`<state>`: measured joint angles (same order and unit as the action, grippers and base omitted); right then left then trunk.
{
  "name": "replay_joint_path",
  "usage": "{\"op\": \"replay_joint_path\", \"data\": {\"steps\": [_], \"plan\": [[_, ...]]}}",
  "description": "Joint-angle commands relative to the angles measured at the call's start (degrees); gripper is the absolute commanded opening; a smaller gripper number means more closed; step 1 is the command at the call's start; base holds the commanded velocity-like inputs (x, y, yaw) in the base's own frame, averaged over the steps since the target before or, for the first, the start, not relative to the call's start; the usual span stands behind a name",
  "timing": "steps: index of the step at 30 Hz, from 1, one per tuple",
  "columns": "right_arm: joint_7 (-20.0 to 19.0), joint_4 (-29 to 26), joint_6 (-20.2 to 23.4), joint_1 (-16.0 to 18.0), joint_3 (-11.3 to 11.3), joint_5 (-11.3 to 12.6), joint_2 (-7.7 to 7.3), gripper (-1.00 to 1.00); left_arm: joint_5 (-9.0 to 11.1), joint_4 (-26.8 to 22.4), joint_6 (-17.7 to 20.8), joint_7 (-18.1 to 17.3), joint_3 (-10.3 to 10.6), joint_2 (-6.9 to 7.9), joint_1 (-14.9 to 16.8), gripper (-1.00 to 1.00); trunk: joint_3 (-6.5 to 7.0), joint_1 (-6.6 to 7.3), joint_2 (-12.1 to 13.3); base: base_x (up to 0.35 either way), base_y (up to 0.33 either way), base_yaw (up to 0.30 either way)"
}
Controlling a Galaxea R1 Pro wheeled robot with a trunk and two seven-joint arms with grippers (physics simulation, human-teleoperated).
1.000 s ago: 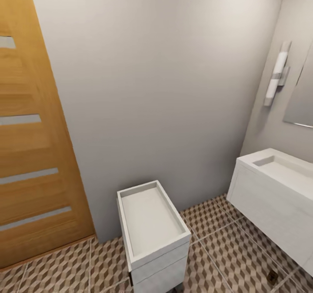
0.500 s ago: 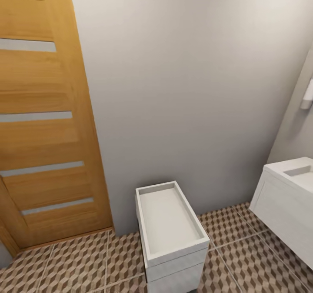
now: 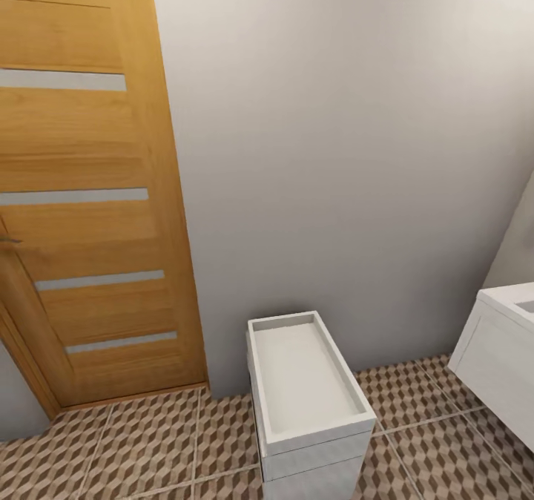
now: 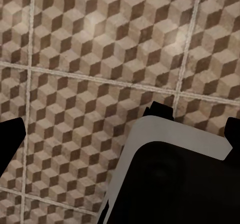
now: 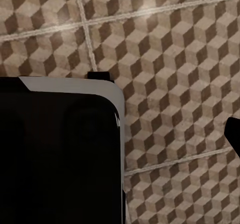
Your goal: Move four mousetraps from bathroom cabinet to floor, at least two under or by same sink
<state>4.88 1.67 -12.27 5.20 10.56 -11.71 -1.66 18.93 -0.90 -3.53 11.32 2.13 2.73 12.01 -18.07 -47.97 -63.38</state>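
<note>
The mousetraps are out of view. The bathroom floor of cube-pattern tiles runs along the base of the wall. A corner of the white sink vanity juts in at the head view's right edge. In the left wrist view my left gripper hangs over the floor, its dark fingertips wide apart and nothing between them. In the right wrist view one dark fingertip sits at the picture's edge over the floor tiles. The other is lost against my dark body.
A white cabinet stands against the grey wall, between the orange wooden door and the sink. My grey-and-black base shows in the left wrist view, and the base shows again in the right wrist view.
The head camera has swung left: the door fills more of the left side, the sink has slid to the right edge, and the wall lamp and mirror have left the picture.
</note>
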Motion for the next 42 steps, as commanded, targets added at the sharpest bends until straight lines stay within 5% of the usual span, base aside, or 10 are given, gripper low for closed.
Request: {"op": "replay_joint_path", "data": {"steps": [1, 17, 42], "plan": [[0.2, 0.2, -0.3, 0.1, 0.5, -0.6, -0.01, 1.0, 0.4, 0.0, -0.2, 0.1, 0.2, -0.01, 0.0, 1.0, -0.07, 0.0, 0.0, 0.0, 0.0, 0.022], [0.2, 0.2, -0.3, 0.0, 0.4, -0.7, 0.08, 1.0, 0.3, 0.0, -0.2, 0.1, 0.2, -0.01, 0.0, 1.0, -0.07, 0.0, 0.0, 0.0, 0.0, 0.025], [0.4, 0.2, -0.4, 0.0, 0.4, -0.8, 0.08, 1.0, 0.4, 0.0, -0.2, 0.1, 0.2, -0.01, 0.0, 1.0, -0.07, 0.0, 0.0, 0.0, 0.0, 0.256]]}}
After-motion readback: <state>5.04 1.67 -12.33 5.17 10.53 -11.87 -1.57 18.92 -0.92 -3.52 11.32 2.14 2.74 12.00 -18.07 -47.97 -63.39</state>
